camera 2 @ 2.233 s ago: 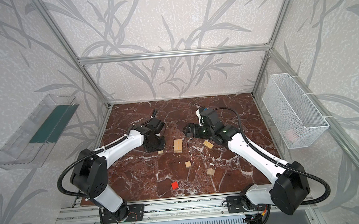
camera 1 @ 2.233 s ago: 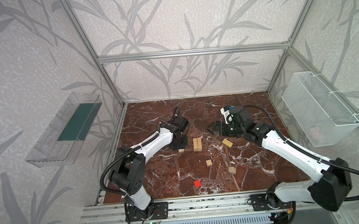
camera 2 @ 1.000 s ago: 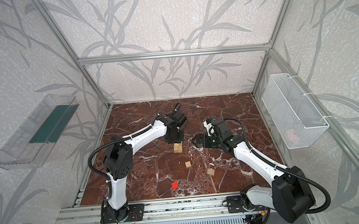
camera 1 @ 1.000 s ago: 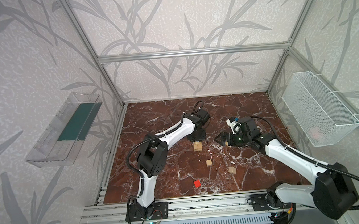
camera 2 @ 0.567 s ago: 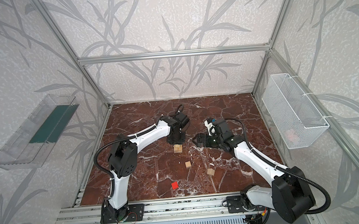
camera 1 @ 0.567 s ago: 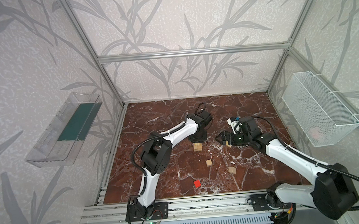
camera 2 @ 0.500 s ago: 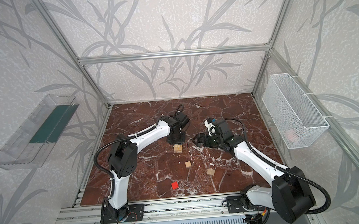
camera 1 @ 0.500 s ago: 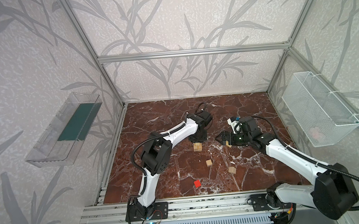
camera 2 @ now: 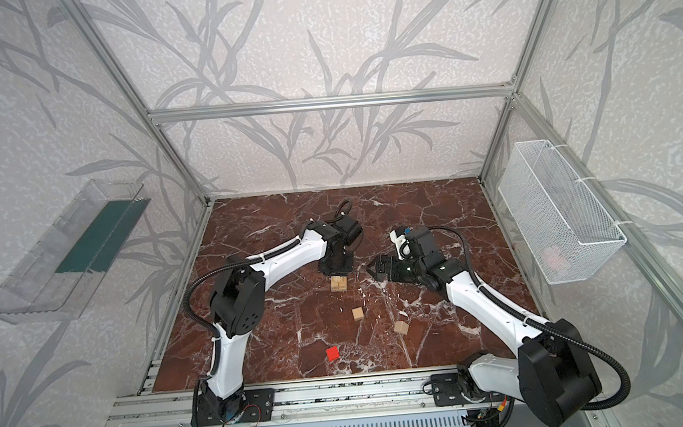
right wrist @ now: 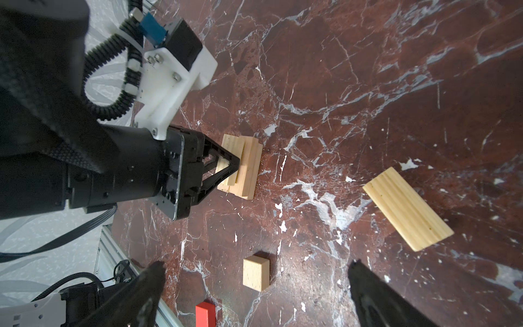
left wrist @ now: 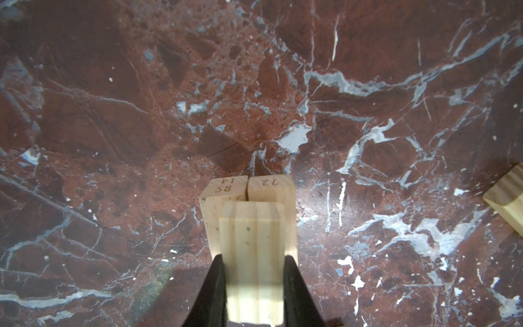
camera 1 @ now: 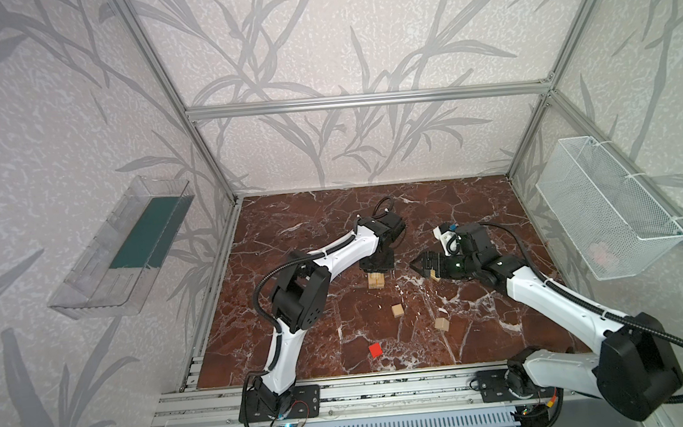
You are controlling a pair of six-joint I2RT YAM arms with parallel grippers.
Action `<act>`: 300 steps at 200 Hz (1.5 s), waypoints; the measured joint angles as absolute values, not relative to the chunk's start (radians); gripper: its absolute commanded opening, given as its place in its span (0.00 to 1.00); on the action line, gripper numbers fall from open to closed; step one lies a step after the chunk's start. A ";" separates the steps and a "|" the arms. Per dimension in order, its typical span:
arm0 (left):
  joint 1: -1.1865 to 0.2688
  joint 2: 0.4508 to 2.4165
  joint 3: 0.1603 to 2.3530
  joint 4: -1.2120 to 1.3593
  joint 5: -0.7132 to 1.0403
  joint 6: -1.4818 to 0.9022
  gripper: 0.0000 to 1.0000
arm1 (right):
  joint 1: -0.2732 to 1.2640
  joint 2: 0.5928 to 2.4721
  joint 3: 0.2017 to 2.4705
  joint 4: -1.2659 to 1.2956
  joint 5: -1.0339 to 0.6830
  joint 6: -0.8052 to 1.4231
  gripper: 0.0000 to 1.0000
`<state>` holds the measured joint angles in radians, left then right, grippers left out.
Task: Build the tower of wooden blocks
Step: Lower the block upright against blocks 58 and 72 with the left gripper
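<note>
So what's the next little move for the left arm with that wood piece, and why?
Probably lower it the last bit and let go. The left gripper is shut on a wooden bar held right over the two bars lying side by side, roughly above their seam; whether it already touches them I cannot tell.

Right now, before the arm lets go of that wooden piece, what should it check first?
1. Left end effector shut on bar: ok.
2. Base pair lying side by side, touching: ok.
3. Bar lined up over the pair's seam: ok.
4. Bar actually resting on the pair: cannot tell.
5. Right end effector open, empty, apart from the pair: ok.
6. Cubes and red cube lying clear of the pair: ok.
</note>
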<state>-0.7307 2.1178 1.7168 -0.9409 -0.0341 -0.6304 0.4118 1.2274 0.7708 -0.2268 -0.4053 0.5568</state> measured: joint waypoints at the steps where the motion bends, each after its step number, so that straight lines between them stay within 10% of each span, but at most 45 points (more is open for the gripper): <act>1: -0.731 2.118 1.717 -0.941 -0.034 -0.630 0.13 | 0.412 1.227 0.771 -0.227 -0.405 0.557 0.99; 300: -0.732 2.129 1.718 -0.953 -0.051 -0.648 0.34 | 0.397 1.222 0.759 -0.207 -0.414 0.576 0.99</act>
<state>-0.7322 2.1288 1.7176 -0.9527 -0.0509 -0.6479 0.3973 1.2221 0.7589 -0.2066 -0.4145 0.5758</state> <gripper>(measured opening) 0.342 0.990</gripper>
